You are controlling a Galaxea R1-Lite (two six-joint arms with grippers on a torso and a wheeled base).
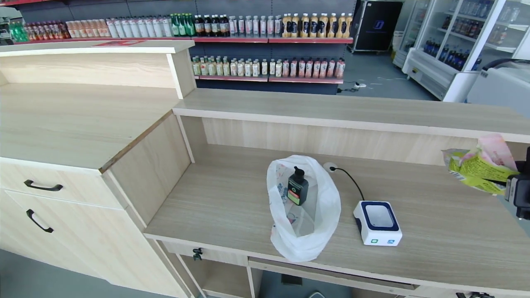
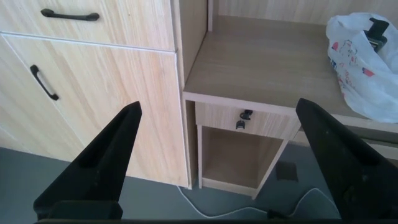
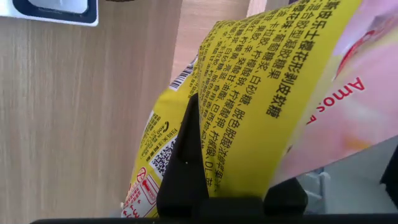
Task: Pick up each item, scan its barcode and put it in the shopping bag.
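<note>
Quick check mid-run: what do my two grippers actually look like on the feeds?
Left gripper: two matte black fingers, broad at the base, tapering to narrow tips; no markings visible. Right gripper: black and grey body in the head view; its wrist view shows a similar black tapered finger.

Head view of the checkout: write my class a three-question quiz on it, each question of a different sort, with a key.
1. True or false: the bottle stands inside the bag.
2. What does the right gripper hold? A) a yellow-and-pink packet B) a carton C) nothing
3. Fill in: on the counter, the scanner sits to the bag's ____ (robot's left or right).
Key: 1 true; 2 A; 3 right.
</note>
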